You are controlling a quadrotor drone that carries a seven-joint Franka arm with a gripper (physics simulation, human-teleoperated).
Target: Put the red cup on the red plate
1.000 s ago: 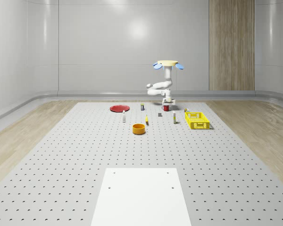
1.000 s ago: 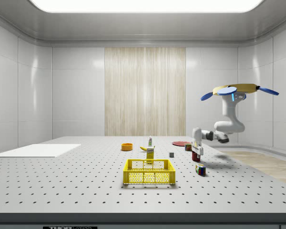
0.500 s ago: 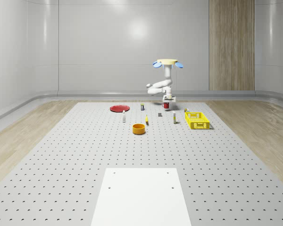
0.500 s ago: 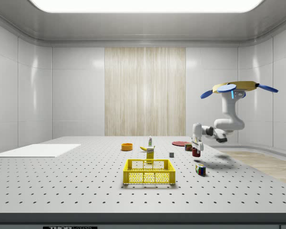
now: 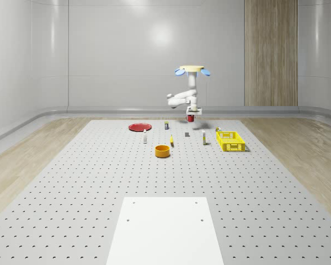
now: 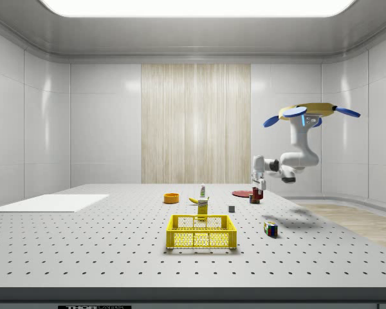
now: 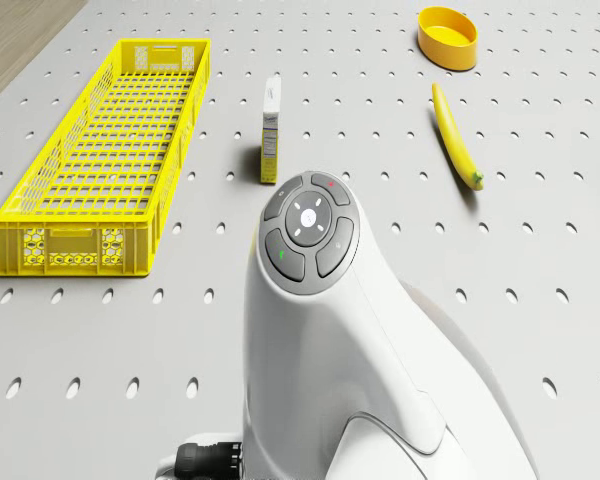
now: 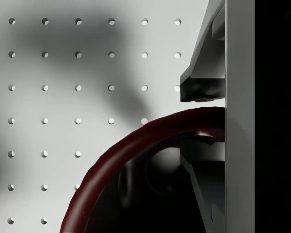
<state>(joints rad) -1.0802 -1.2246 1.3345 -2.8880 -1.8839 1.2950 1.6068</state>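
Hovering drone's tool (image 5: pixel 191 115) grips the round red cup (image 5: pixel 191 118) by its rim, lifted above the tabletop (image 5: pixel 99 182), flat red plate (image 5: pixel 139 127) well to the whole-scene view's left

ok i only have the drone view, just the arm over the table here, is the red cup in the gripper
observer: yes, in the wrist view the gripper is shut on the red cup, one finger inside the rim, one outside
operator: is it off the table
observer: yes, the side view shows it hanging clear above the table
operator: wheres the plate
observer: in the whole-scene view the red plate lies left of the hovering drone, and the cup is not yet over it
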